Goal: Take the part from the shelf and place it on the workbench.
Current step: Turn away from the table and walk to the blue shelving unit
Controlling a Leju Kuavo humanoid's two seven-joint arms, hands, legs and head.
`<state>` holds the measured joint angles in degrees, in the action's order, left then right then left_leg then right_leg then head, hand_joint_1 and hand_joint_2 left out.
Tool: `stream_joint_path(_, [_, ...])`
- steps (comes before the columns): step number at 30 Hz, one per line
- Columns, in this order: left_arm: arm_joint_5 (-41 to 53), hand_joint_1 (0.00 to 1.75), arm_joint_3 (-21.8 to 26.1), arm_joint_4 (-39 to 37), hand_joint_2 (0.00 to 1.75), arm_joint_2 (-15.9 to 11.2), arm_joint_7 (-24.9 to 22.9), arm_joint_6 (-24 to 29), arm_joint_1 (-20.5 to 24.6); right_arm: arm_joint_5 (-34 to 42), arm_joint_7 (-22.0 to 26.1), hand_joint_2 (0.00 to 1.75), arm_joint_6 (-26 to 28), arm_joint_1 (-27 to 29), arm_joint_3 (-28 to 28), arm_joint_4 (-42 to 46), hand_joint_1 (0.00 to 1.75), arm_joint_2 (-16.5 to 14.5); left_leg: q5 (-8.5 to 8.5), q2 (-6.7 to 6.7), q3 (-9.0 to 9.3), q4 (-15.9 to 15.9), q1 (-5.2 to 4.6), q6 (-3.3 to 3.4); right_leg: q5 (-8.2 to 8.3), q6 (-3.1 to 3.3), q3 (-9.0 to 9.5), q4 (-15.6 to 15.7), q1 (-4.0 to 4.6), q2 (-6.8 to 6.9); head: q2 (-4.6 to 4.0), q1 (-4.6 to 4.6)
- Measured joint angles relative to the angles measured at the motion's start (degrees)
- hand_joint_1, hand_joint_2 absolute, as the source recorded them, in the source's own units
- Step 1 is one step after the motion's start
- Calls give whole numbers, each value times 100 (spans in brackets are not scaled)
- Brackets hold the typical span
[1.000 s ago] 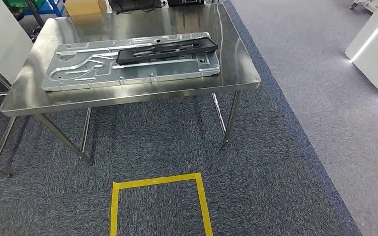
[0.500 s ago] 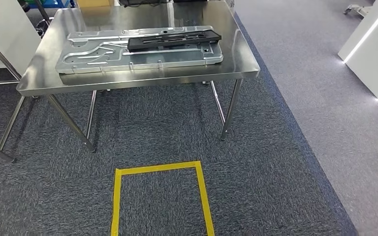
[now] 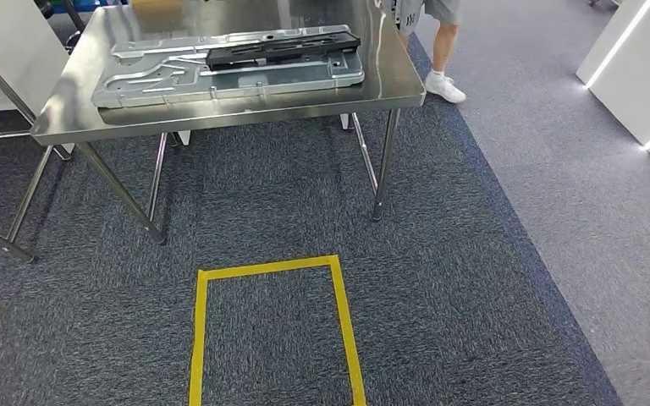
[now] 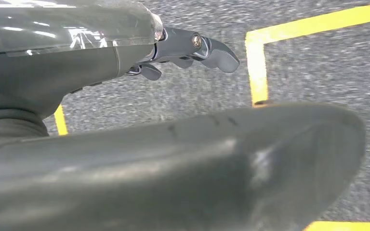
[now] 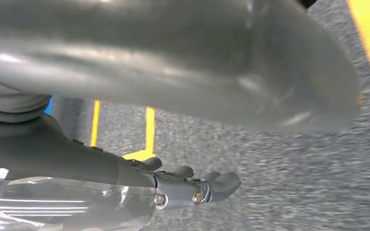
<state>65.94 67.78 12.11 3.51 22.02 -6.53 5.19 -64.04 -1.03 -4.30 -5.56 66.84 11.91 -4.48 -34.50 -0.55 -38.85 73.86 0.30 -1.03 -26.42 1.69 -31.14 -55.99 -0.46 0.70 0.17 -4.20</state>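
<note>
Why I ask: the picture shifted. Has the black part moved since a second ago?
No. The black part lies along the same far edge of the silver panel; the camera moved, not the part.

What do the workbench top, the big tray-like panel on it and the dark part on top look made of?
Workbench top: likely stainless steel, brushed, mirror-like reflections. Large grey ribbed panel: seemingly stamped sheet metal, matte silvery sheen. Long black part: probably moulded plastic or coated metal, dull black; can't tell which.

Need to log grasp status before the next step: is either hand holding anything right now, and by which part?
Nothing is held. The left hand and right hand hang over the grey carpet with nothing in their fingers.
</note>
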Motion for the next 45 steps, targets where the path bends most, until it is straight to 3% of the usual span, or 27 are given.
stream_joint_path(1, [-7, 0, 0, 0, 0, -4, -1, -1, 2, -9, -20, 0, -3, 0, 0, 0, 0, -1, 134, 0, 111, 39, 0, 6, 65, -6, -110, -24, 7, 0, 0, 0])
stream_joint_path(3, [-12, 0, 0, 0, 0, -15, -36, -1, 11, -19, -51, 0, -7, -7, 0, 0, 0, -10, 460, 2, 618, -458, -5, 52, 181, -29, -305, -89, 13, -2, 0, 0])
stream_joint_path(5, [-9, 0, -1, 0, 0, -28, -96, 1, 36, -20, -71, 0, -8, -17, 0, 0, 0, -29, 425, 5, 1280, -1376, -30, 114, 282, -75, -430, -149, 29, -2, 0, 0])
stream_joint_path(7, [-8, 0, -2, 0, 0, -35, -142, 2, 55, -14, -75, 0, -5, -20, 0, 0, 0, -43, 285, 5, 1568, -1891, -64, 165, 395, -140, -485, -161, 28, 8, 0, 0])
stream_joint_path(9, [-7, 0, -2, 0, 0, -33, -162, 1, 44, -5, -74, 0, 4, -9, 0, 0, 0, -43, 365, -9, 1502, -1942, -64, 228, 454, -211, -522, -162, 13, 0, 0, 1])
stream_joint_path(10, [-5, 0, -2, 0, 0, -32, -169, 1, 38, -3, -74, 0, 8, -3, 0, 0, 0, -43, 434, -21, 1446, -1947, -54, 270, 340, -241, -559, -236, 6, -15, 0, 1])
stream_joint_path(12, [-3, 0, -2, 0, 0, -29, -174, -1, 34, -1, -74, 0, 10, 8, 0, -1, 0, -43, 587, -41, 1288, -1956, -41, 337, -214, -285, -692, -690, -18, -46, 0, 1])
stream_joint_path(14, [-4, 0, -2, 0, 0, -30, -173, -1, 34, -1, -74, 0, 9, 15, 0, -2, 0, -45, 732, -41, 1088, -1938, -50, 360, -758, -328, -821, -1404, -34, -49, 0, 1])
stream_joint_path(15, [-6, 0, -2, 0, 0, -30, -167, -1, 34, -1, -74, 0, 9, 17, 0, -2, 0, -45, 800, -43, 981, -1919, -53, 355, -820, -349, -825, -1669, -41, -49, 0, 1])
stream_joint_path(16, [-10, 0, -2, 0, 0, -30, -154, -1, 33, -1, -68, 0, 11, 17, 0, -2, 0, -44, 863, -47, 867, -1886, -54, 345, -721, -365, -755, -1777, -48, -48, 0, 1])
stream_joint_path(17, [-15, 0, -2, 0, 0, -30, -137, -1, 32, -1, -56, 0, 13, 16, 0, -2, 0, -40, 920, -49, 752, -1843, -53, 330, -526, -372, -596, -1701, -56, -48, 0, 1])
stream_joint_path(19, [-34, 0, -2, 0, 0, -27, -104, -1, 30, -5, -19, 0, 17, 9, 0, -2, 0, -30, 1017, -50, 537, -1733, -57, 291, -291, -343, -9, -1050, -57, -48, 0, 1])
stream_joint_path(21, [-50, 0, -2, 0, 0, -20, -92, 0, 27, -11, 9, 0, 16, -4, 0, -1, 0, -22, 1101, -51, 403, -1644, -68, 236, -428, -278, 535, -261, -32, -50, 0, 0])
stream_joint_path(22, [-52, 0, -2, 0, 0, -17, -89, 1, 26, -13, 16, 0, 14, -10, 0, 0, 0, -20, 1150, -54, 364, -1627, -68, 203, -505, -243, 654, -42, -12, -53, 0, 0])
stream_joint_path(24, [-46, 0, -2, 0, 0, -15, -86, 2, 21, -14, 21, 0, 12, -6, 0, -2, 0, -22, 1226, -50, 311, -1622, -53, 132, -461, -159, 602, 51, -11, -44, 0, 0])
stream_joint_path(26, [-36, 0, -2, 0, 0, -16, -84, 2, 6, -14, 22, 0, 12, -4, 0, -5, 0, -25, 960, -21, 208, -1432, -34, 70, -325, -61, 480, 68, -30, -16, 0, -1])
stream_joint_path(28, [-23, 0, -2, 0, 0, -14, -84, 2, -3, -14, 22, 0, 12, -6, 0, -7, 0, -25, 375, 0, 26, -830, -8, 23, -193, -6, 316, 68, -29, 1, 0, -1])
stream_joint_path(29, [-20, 0, -2, 0, 0, -12, -84, 2, -4, -14, 23, 0, 12, -4, 0, -7, 0, -23, 156, 1, -54, -452, 4, 4, -131, -2, 224, 64, -24, 2, 0, -1])
stream_joint_path(30, [-24, 0, -2, 0, 0, -11, -84, 5, -3, -14, 23, 0, 12, -1, 0, -7, 0, -23, 81, 1, -94, -136, 13, -11, -70, -5, 129, 56, -20, 2, 0, 0])
stream_joint_path(32, [-54, 0, -2, 0, 0, -10, -87, 24, -2, -14, 25, 0, 11, 1, 0, -7, 0, -22, 365, 1, 48, 38, 28, -23, 47, -28, -57, 28, -18, 0, 0, 0])
stream_joint_path(34, [-85, 0, -1, 0, 0, -10, -93, 51, 2, -14, 27, 0, 10, 3, 0, -7, 0, -22, 668, 2, 577, -546, 34, 1, 140, -71, -200, -20, -20, -1, 0, -1])
stream_joint_path(36, [-96, 0, 0, 0, 0, -10, -97, 74, 15, -15, 34, 0, 10, 4, 0, -7, 0, -25, 539, 2, 1207, -1446, 20, 48, 201, -126, -278, -88, -5, 3, 0, -1])
stream_joint_path(37, [-101, 0, 0, 0, 0, -9, -100, 84, 23, -16, 39, 0, 10, 0, 0, -7, 0, -26, 425, 1, 1385, -1738, 10, 72, 232, -159, -301, -111, 3, 7, 0, -1])
stream_joint_path(40, [-111, 0, 1, 0, 0, 8, -114, 105, 14, -19, 55, 0, 15, -7, 0, -6, 0, -23, 394, -11, 1398, -1918, 16, 182, 252, -266, -372, -189, -4, 9, 0, 0])
stream_joint_path(42, [-112, 0, 3, 0, 0, 21, -122, 119, 1, -19, 63, 0, 22, 7, 0, -6, 0, -20, 473, -26, 1333, -1935, 25, 265, -58, -318, -552, -608, -24, -12, 0, 0])
stream_joint_path(44, [-114, 0, 4, 0, 0, 26, -126, 131, -1, -21, 66, 0, 26, 27, 0, -7, 0, -22, 532, -29, 1249, -1921, 5, 295, -519, -353, -855, -1388, -32, -31, 0, 0])
stream_joint_path(45, [-115, 0, 6, 0, 0, 27, -126, 137, -5, -22, 67, 0, 27, 35, 0, -7, 0, -23, 553, -29, 1211, -1909, -7, 296, -650, -362, -958, -1698, -33, -35, 0, 0])
